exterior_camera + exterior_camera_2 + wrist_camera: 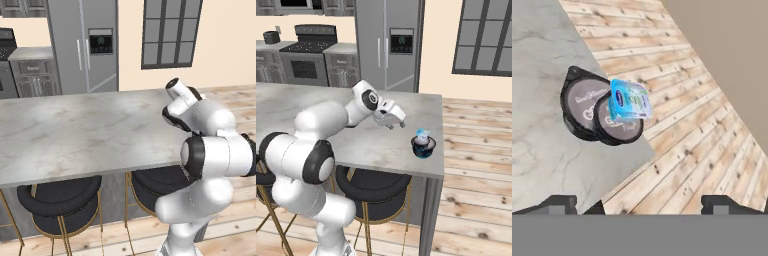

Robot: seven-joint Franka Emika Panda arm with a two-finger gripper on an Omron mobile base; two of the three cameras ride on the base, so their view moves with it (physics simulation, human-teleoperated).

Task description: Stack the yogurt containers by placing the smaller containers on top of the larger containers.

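Sitting tilted atop the dark cup (pixel 423 146), the blue cup (pixel 422 134) leans sideways; claw (pixel 396 125) spread apart.

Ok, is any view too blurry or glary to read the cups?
Hand view: soft but readable, blue cup on the dark cup, lettering smeared, no glare. Right base view: the cups are small, detail lost, faint shadow on the counter. Left base view: flat even light, no glare.
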